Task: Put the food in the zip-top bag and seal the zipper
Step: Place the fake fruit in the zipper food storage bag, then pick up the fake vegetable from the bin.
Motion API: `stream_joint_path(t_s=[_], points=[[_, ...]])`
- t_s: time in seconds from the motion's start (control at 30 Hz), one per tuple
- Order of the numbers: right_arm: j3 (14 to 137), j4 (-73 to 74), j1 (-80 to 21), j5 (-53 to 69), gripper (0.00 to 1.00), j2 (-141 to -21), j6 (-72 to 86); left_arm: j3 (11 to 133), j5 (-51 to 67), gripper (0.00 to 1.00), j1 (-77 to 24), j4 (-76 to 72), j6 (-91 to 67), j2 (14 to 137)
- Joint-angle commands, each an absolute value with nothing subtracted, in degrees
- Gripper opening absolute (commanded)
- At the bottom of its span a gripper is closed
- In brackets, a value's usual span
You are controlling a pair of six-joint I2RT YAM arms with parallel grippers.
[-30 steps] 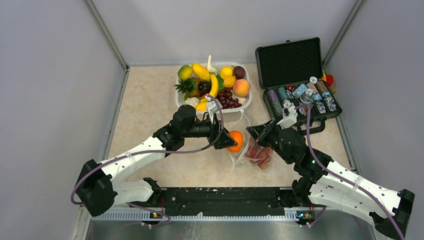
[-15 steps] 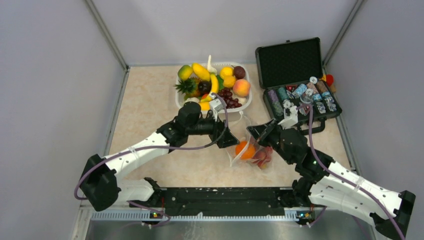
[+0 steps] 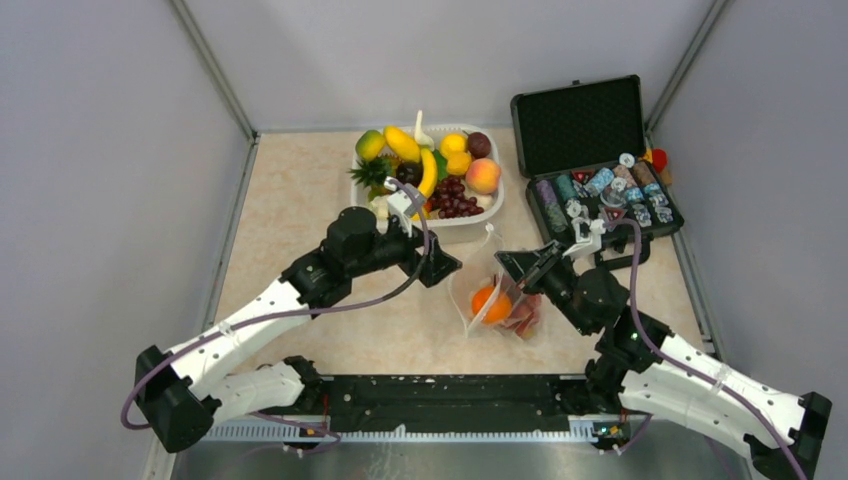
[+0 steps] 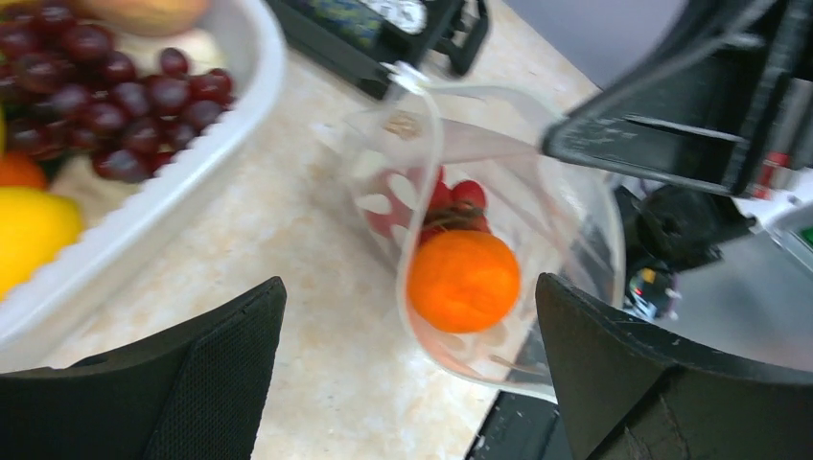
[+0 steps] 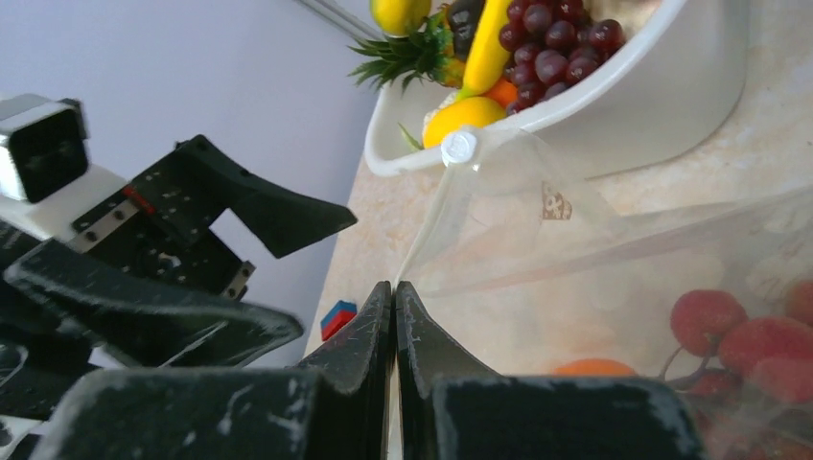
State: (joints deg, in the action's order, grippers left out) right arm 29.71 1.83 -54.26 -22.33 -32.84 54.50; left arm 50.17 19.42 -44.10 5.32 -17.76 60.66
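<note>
Fruit lies in our bag (image 3: 480, 318) near the table's middle: the orange (image 3: 489, 303) towards 9 o'clock and the round red fruit towards 3. The bag's mouth stands open, and its zipper (image 5: 427, 225) runs up to a white slider. We have our right gripper (image 3: 503, 260) at the bag's 12 o'clock edge, jaws pressed together on the plastic. Our left gripper (image 3: 445, 268) hovers at the bag's 10 o'clock, jaws wide apart. The tub (image 3: 455, 223) of grapes (image 3: 452, 197) sits at 11 o'clock and the case (image 3: 580, 125) at 1.
</note>
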Motion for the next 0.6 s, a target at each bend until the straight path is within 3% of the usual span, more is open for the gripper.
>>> stream_joint_path(t_s=[0.0, 0.2, 0.57], points=[[30.3, -6.2, -54.5, -21.0, 0.00, -31.4, 51.4, 52.3, 7.4, 0.99, -44.3, 10.7, -16.6, 61.9], [30.2, -2.3, -54.5, -23.2, 0.00, -31.1, 53.5, 57.8, -4.6, 0.99, -42.9, 14.9, -16.0, 63.3], [34.2, 5.5, -54.5, -23.1, 0.00, -34.8, 55.4, 74.9, -0.3, 0.99, -30.4, 15.4, -13.6, 75.8]])
